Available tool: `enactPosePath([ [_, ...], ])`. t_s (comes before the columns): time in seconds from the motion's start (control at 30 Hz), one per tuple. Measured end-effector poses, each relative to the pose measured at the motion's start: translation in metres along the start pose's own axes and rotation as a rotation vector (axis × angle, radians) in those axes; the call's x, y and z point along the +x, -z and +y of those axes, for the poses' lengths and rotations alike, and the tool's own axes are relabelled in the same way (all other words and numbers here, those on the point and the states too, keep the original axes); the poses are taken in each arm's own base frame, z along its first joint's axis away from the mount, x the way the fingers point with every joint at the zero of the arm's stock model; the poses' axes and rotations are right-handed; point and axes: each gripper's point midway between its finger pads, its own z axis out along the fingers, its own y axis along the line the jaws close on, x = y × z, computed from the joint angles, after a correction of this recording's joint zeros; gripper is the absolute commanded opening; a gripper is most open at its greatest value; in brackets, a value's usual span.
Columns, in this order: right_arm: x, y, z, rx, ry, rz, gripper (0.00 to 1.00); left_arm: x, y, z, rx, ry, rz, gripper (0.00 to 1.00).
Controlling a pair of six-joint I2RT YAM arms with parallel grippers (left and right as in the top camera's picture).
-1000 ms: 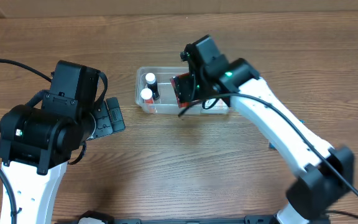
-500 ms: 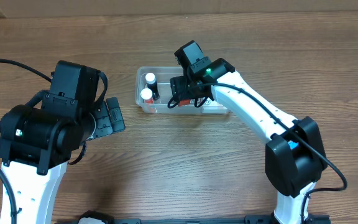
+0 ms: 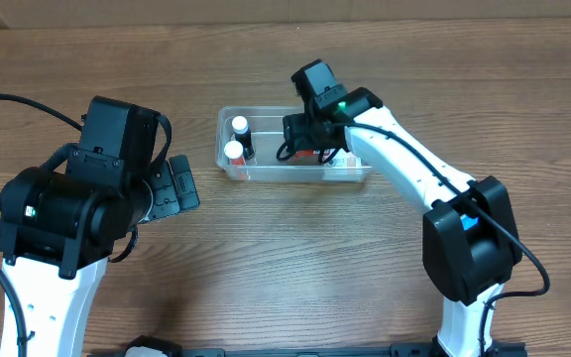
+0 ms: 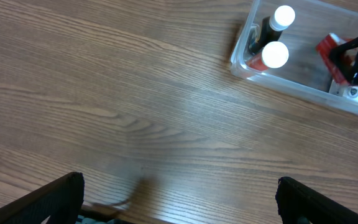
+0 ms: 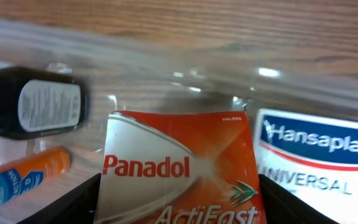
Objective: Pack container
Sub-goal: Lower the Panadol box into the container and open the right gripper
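— Where is the container (image 3: 266,176) sitting?
— On the table (image 3: 295,268), toward the far side, near the middle; the bottles (image 3: 233,151), two with white caps, are standing upright at its left end.
— What is the right gripper (image 3: 310,147) doing?
— It is reaching down into the container, just right of the bottles; its fingers (image 5: 73,202) are open on both sides of the Panadol box (image 5: 179,168), so it is not yet holding that box; the Hansaplast box (image 5: 319,155) is lying just to its right, and the tube (image 5: 23,177), orange, is showing to its left.
— Is the Panadol box resting on the container's floor?
— I cannot tell; the right wrist view is showing only its printed face, with the clear wall beyond it.
— And the left gripper (image 3: 171,185)?
— It is hanging over the table, well to the left of the container; its fingers (image 4: 61,199) are standing wide apart, gripping nothing.
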Motion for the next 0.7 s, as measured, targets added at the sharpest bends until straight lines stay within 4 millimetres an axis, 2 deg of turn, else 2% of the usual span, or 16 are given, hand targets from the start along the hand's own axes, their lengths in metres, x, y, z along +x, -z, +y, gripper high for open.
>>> enactPosePath([
  [0.2, -0.0033, 0.0, -0.0044, 0.006, -0.008, -0.009, 0.75, 0.0, 0.0, 0.0, 0.0, 0.0, 0.0, 1.0],
  [0.23, -0.0043, 0.0001, -0.0041, 0.005, -0.008, -0.013, 0.79, 0.0, 0.0, 0.0, 0.0, 0.0, 0.0, 1.0],
  [0.3, -0.0052, 0.0001, -0.0037, 0.003, -0.008, -0.016, 1.0, 0.0, 0.0, 0.0, 0.0, 0.0, 0.0, 1.0],
  [0.7, -0.0031, 0.0, -0.0045, 0.006, -0.008, -0.008, 1.0, -0.0001, 0.0, 0.0, 0.0, 0.0, 0.0, 1.0],
])
